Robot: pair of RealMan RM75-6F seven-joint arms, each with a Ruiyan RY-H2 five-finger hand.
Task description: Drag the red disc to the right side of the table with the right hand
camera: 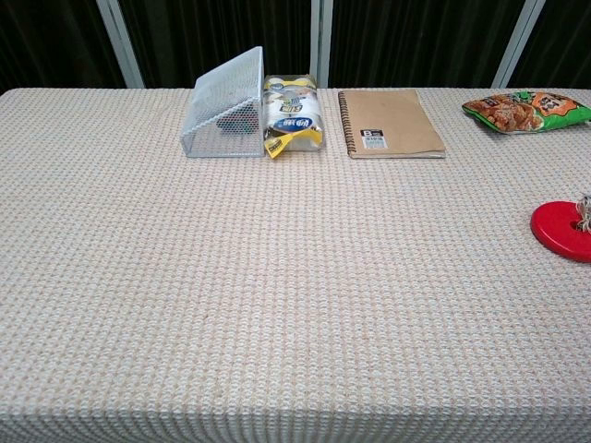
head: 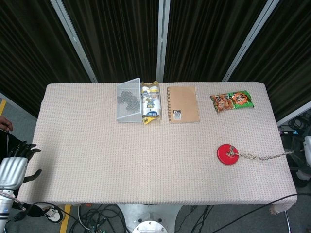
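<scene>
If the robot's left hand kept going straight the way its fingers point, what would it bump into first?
Probably nothing. The left hand sits off the table's left edge, fingers pointing up and to the right in the picture, in over the table. That way looks free as far as the head view shows, though depth is unclear.

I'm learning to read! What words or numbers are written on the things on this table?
Notebook: a small label with what looks like a big "B"; the rest is too small to read.
Yellow and blue packet: printing too blurred to read.
Green snack bag: lettering too blurred to read.
Mesh basket and red disc: no writing.
</scene>
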